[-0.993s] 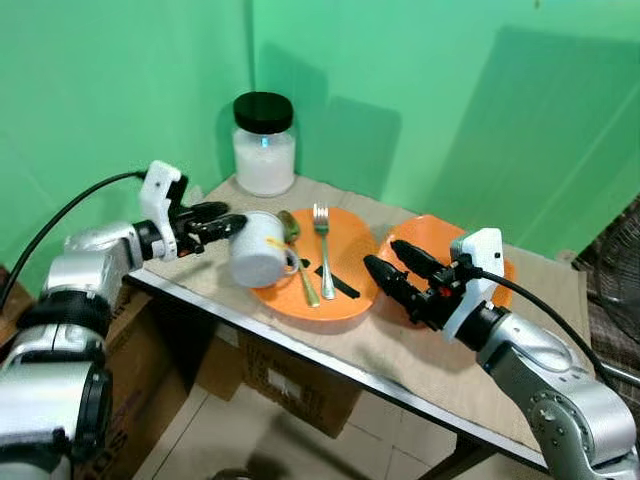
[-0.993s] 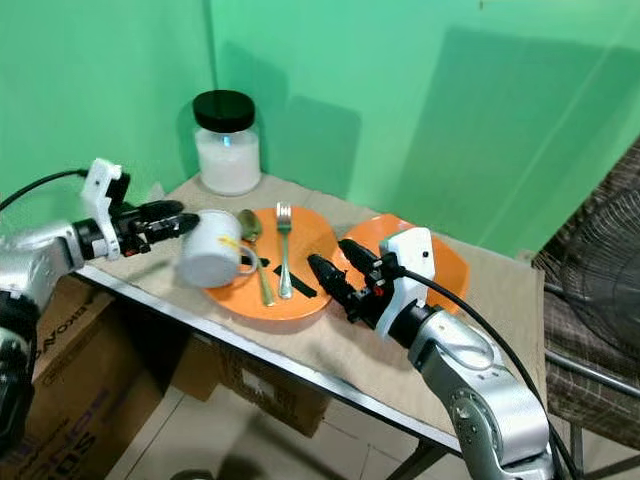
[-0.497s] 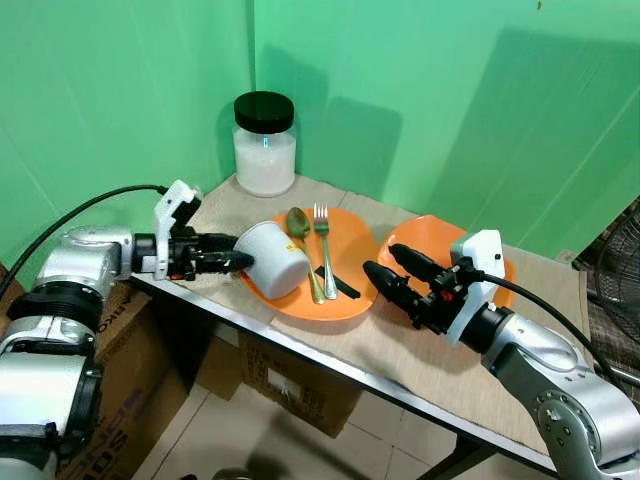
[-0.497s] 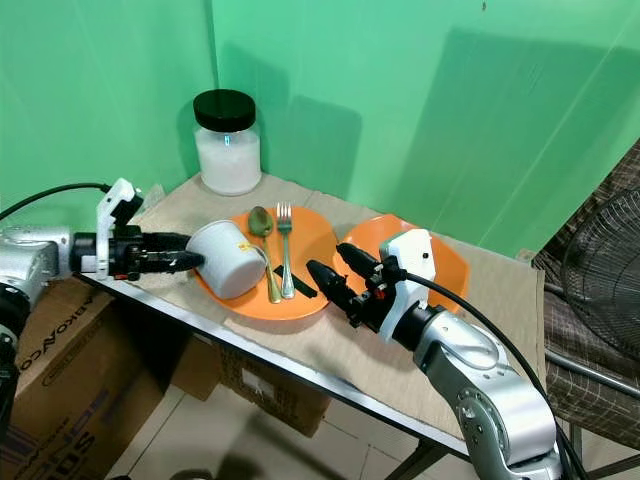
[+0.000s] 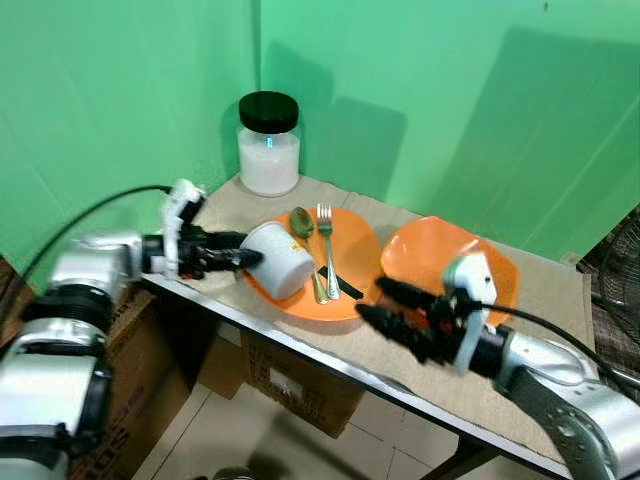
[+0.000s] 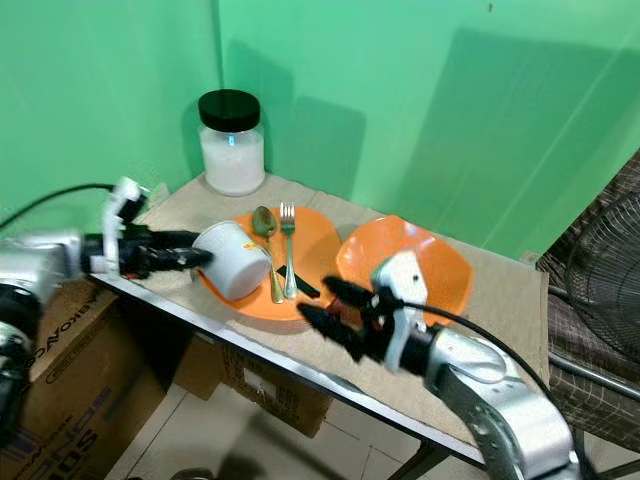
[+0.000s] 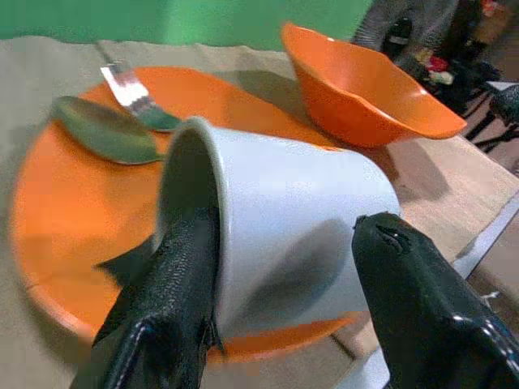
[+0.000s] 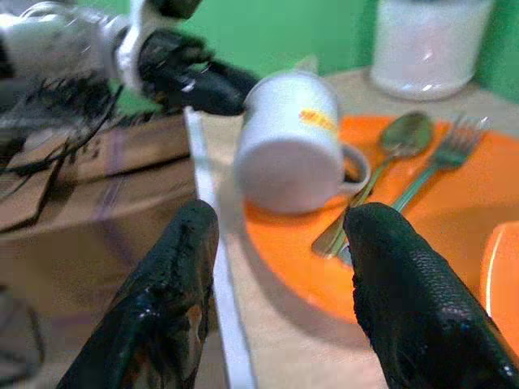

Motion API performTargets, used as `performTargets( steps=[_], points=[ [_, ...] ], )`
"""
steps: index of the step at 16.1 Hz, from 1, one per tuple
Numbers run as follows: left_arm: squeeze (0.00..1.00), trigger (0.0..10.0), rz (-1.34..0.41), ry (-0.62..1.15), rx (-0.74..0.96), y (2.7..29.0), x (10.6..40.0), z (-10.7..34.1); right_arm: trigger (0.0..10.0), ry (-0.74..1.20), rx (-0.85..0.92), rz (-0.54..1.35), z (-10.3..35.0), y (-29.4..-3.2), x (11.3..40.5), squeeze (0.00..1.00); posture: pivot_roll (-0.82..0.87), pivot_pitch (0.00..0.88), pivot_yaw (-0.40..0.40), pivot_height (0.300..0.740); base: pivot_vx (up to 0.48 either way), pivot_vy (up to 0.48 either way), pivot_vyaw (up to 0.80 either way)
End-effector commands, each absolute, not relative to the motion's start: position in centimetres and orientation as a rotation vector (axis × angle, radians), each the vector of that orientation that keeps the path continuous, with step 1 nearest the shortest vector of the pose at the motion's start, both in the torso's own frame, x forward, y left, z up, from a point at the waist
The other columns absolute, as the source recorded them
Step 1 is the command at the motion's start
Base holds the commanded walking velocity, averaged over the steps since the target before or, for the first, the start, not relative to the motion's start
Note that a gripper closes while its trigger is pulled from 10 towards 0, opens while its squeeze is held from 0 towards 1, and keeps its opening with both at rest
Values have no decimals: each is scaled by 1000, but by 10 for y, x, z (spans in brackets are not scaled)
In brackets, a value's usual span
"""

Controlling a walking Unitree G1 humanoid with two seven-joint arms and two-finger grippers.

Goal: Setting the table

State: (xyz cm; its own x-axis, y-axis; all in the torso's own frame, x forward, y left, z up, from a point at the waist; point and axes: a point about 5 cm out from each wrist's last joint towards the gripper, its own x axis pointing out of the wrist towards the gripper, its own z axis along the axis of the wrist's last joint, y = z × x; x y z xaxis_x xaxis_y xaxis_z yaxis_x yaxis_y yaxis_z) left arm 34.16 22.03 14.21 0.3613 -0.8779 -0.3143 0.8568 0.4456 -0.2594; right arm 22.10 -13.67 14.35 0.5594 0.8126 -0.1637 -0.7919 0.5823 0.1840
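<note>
A white mug [image 5: 280, 260] lies tipped on its side over the left rim of an orange plate [image 5: 350, 262]. My left gripper [image 5: 248, 260] is open at the mug, one finger inside the mouth and one outside, as the left wrist view shows on the mug [image 7: 308, 203]. A spoon [image 5: 304, 235] and a fork [image 5: 325, 245] lie on the plate. An orange bowl [image 5: 445, 262] sits to the plate's right. My right gripper [image 5: 371, 298] hangs open and holds nothing, just off the plate's front right edge, and it points at the mug [image 8: 292, 154].
A jar [image 5: 269, 145] of white powder with a black lid stands at the table's back left corner. A short black strip [image 5: 342, 286] lies on the plate. Cardboard boxes [image 5: 290, 385] sit under the table [image 5: 500, 390]. A fan [image 5: 625, 250] stands at the right.
My left gripper has lowered the mug from tilted above the plate onto its side on the rim. My right gripper has moved forward, lower and leftward.
</note>
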Motion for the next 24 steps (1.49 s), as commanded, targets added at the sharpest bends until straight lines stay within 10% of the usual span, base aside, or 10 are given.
performTargets(
  steps=[1, 5, 24],
  points=[
    [0, 7294, -1136, 436, -17, 214, 343, 142, 10000, 240, 71, 971, 147, -138, 217, 0, 73, 0, -75, 740, 0, 0, 0],
    [0, 0, -1163, 442, -13, 209, 342, 139, 10000, 242, 73, 982, 148, -139, 216, 0, 63, 0, -65, 740, 0, 0, 0],
    [0, 0, -1212, 378, -40, 196, 342, 142, 10000, 211, 64, 979, 148, -136, 218, 0, 67, 0, -42, 740, 0, 0, 0]
  ],
)
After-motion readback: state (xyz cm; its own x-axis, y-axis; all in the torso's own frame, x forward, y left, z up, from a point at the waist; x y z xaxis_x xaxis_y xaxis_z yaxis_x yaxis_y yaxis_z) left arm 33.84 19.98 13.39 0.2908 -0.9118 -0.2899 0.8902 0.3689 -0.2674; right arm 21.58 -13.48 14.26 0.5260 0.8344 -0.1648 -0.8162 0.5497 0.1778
